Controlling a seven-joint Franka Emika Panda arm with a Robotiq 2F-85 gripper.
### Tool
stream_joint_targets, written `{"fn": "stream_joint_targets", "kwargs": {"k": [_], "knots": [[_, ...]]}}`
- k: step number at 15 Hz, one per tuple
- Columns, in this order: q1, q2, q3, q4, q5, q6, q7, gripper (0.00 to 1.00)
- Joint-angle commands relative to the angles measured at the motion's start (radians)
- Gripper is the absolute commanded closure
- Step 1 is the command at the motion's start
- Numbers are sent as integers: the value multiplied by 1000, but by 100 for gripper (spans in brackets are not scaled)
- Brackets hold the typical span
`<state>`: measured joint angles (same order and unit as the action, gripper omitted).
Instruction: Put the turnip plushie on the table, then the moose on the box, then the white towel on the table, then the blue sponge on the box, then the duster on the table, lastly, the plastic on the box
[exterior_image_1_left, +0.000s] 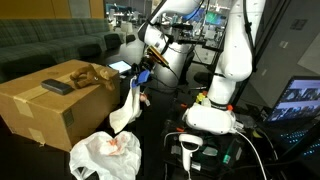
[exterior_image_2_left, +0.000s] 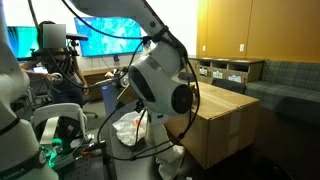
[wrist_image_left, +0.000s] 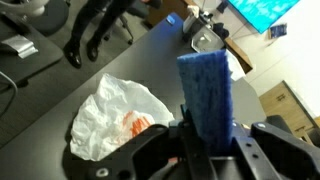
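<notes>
My gripper (wrist_image_left: 210, 133) is shut on the blue sponge (wrist_image_left: 207, 95), which stands upright between the fingers above the dark table (wrist_image_left: 60, 100). In an exterior view the gripper (exterior_image_1_left: 142, 74) hangs just beyond the box's (exterior_image_1_left: 40, 110) far end. On the box top lie the black duster (exterior_image_1_left: 56, 87) and the brown moose (exterior_image_1_left: 92, 74). The white towel (exterior_image_1_left: 126, 108) hangs below the gripper. The crumpled white plastic (wrist_image_left: 115, 120) with orange print lies on the table beside the sponge, and also shows as plastic (exterior_image_1_left: 106, 155) in front of the box. I cannot make out the turnip plushie.
The robot's white base (exterior_image_1_left: 215, 110) stands beside the table with cables around it. A black chair base (wrist_image_left: 90, 30) stands beyond the table. Monitors (exterior_image_2_left: 100, 35) glow at the back. The arm's large joint (exterior_image_2_left: 160, 85) blocks much of that exterior view.
</notes>
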<state>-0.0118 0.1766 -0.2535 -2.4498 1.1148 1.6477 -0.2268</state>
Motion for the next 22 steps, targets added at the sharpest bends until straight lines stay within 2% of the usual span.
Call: {"fn": "stream_joint_targets", "kwargs": {"k": [1, 8, 12, 16, 22], "knots": [[-44, 77, 75, 111, -100, -155, 21, 97], [-22, 147, 173, 240, -333, -305, 60, 97], [-27, 136, 180, 259, -537, -409, 110, 97], [-34, 146, 167, 305, -698, -523, 233, 97], [-36, 159, 112, 384, -752, -487, 534, 97]]}}
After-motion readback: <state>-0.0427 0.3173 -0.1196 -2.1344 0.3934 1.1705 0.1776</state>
